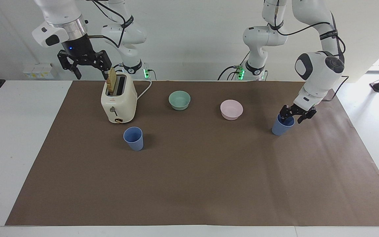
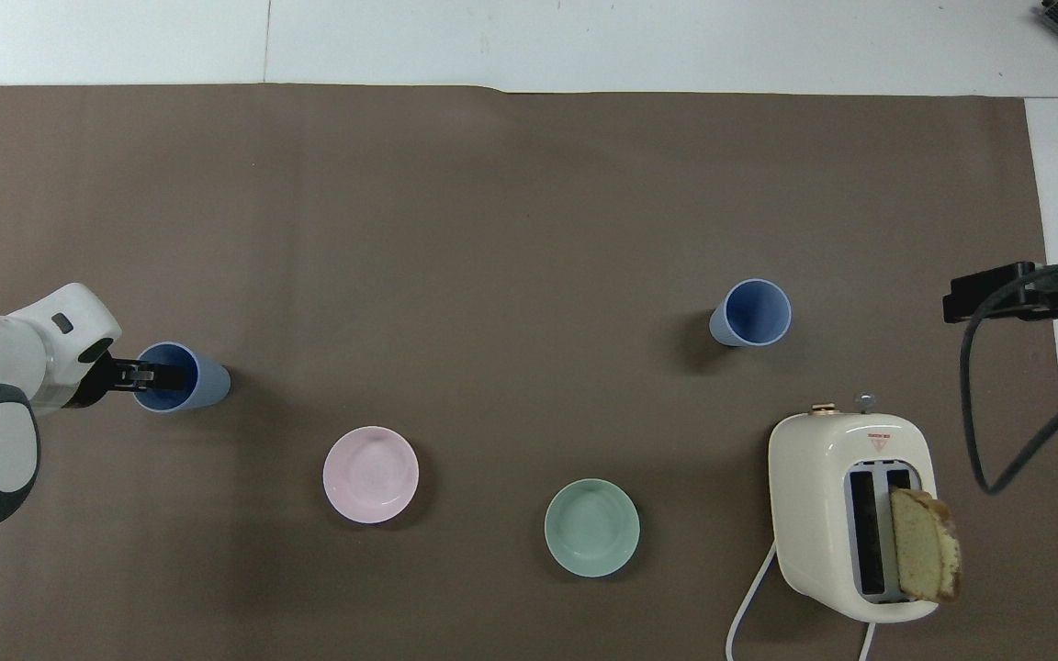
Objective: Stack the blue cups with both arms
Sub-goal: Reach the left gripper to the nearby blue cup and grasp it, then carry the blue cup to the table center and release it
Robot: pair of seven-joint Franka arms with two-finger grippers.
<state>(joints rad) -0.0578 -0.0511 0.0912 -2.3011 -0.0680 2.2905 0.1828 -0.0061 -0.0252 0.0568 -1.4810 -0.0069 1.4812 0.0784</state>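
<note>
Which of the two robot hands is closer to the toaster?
The right. The right gripper hangs high in the air, off to the side of the toaster; the left gripper is at a blue cup's rim at the table's other end.

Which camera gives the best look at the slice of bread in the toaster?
The overhead view: the bread shows its broad face, standing in one slot of the toaster. In the facing view it is seen nearly edge-on, a thin strip sticking up under the right gripper.
</note>
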